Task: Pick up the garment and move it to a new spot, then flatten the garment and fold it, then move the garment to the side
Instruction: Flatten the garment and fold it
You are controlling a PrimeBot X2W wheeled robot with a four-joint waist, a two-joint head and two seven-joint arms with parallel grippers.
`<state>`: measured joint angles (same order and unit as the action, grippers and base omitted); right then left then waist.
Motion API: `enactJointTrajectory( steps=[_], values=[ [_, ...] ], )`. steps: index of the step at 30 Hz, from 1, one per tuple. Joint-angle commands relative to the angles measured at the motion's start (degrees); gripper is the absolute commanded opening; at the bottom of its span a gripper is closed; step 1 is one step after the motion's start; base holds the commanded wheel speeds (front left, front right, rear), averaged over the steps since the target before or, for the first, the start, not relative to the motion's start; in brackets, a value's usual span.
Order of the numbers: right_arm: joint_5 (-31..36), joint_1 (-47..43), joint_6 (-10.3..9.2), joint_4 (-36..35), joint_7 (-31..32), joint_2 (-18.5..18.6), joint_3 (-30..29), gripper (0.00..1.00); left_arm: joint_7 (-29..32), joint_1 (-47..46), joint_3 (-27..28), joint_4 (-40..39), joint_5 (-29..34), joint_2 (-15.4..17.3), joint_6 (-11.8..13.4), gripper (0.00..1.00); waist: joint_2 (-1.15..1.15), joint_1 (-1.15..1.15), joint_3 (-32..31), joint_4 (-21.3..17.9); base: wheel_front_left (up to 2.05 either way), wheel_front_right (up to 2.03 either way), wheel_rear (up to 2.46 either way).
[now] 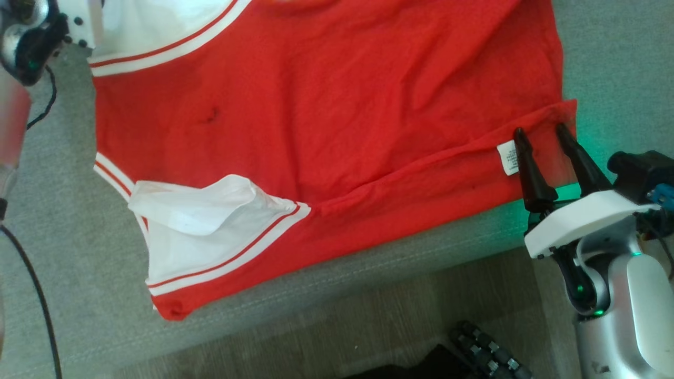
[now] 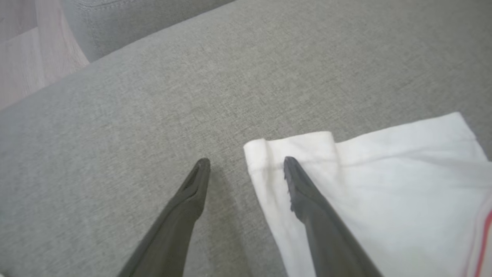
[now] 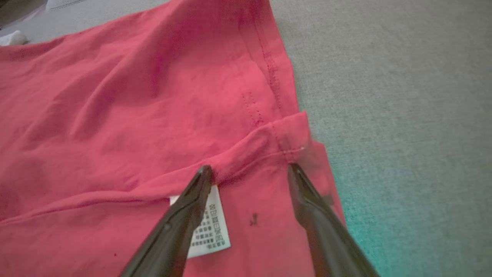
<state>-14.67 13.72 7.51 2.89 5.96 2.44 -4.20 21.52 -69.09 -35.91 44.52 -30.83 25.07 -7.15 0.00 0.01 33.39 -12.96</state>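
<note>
**Red shirt [image 1: 326,105] flat on grey couch [image 2: 153,96]**

Its top is cut off. Right gripper [image 1: 539,129] gapes empty, hem corner [image 3: 300,134] between its jaws, label [image 3: 215,227] half hidden. Left gripper [image 2: 246,161] gapes empty astride the white sleeve edge [image 2: 265,161].

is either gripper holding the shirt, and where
Nothing is held. Both are open: right gripper at the turned-up hem of the red shirt, by the care label; left gripper at the cuff of the white sleeve.
</note>
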Motion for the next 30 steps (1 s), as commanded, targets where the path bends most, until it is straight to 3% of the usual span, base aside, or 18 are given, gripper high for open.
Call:
enactJointTrajectory(
  steps=[1, 3, 4, 5, 6, 7, 14, 20, 26, 30],
  values=[
    [-0.3, 0.7, -0.02, -1.6, -0.7, 0.4, 0.9, 1.00, -0.3, -3.4, 0.9, -1.4, -0.5, 2.8, -0.3, 1.00, 0.00, -0.01, 0.1, -0.1, 0.00, 0.00, 0.00],
    [-0.4, 0.8, -0.02, -1.5, -0.8, 0.4, 0.8, 1.00, -0.2, -3.7, -0.3, -1.2, -1.4, 2.9, -0.3, 1.00, 0.00, -0.01, 0.1, -0.3, 0.00, 0.00, 0.00],
    [-0.5, 0.9, -0.02, -1.5, -0.9, 0.4, 0.7, 1.00, -0.3, -3.9, -1.0, -1.2, -1.9, 3.0, -0.3, 0.80, 0.00, -0.01, 0.1, -0.4, 0.00, 0.00, 0.00],
    [-0.5, 0.9, -0.02, -1.5, -0.9, 0.4, 0.6, 1.00, -0.3, -4.0, -1.7, -1.2, -2.4, 3.2, -0.3, 0.48, 0.00, -0.01, 0.1, -0.5, 0.00, 0.00, 0.00],
    [-0.4, 1.0, -0.02, -1.6, -0.9, 0.4, 0.5, 1.00, -0.3, -4.1, -2.3, -1.2, -2.9, 3.4, -0.3, 0.34, 0.00, -0.01, 0.2, -0.6, 0.00, 0.00, 0.00],
    [-0.4, 1.1, -0.02, -1.6, -0.8, 0.4, 0.4, 1.00, -0.3, -4.2, -3.0, -1.2, -3.4, 3.6, -0.3, 0.00, 0.00, -0.01, 0.2, -0.6, 0.00, 0.00, 0.00],
    [0.0, 2.8, -0.02, -2.8, 0.2, 0.4, -0.2, 1.00, -2.2, -5.3, -6.3, -1.0, -5.8, 5.0, -0.3, 0.00, 0.00, -0.01, -0.5, -0.7, 0.00, 0.00, 0.00],
    [0.2, 10.4, -0.02, -1.7, 6.3, 0.4, -0.9, 1.00, -4.1, -6.0, -8.5, -0.8, -7.9, 5.4, -0.3, 0.00, 0.00, -0.01, -2.0, -0.5, 0.00, 0.00, 0.00],
    [-2.2, 21.8, -0.02, 5.1, 12.2, 0.4, -2.4, 1.00, -5.4, -6.8, -10.7, -1.2, -9.7, 5.7, -0.3, 0.00, 0.00, -0.01, -2.4, 0.3, 0.00, 0.00, 0.00],
    [-3.8, 29.4, -0.02, 13.3, 13.9, 0.4, -4.6, 1.00, -6.1, -7.9, -12.6, -1.7, -10.6, 5.9, -0.3, 0.00, 0.00, -0.01, -2.1, 1.3, 0.00, 0.00, 0.00]
  ],
)
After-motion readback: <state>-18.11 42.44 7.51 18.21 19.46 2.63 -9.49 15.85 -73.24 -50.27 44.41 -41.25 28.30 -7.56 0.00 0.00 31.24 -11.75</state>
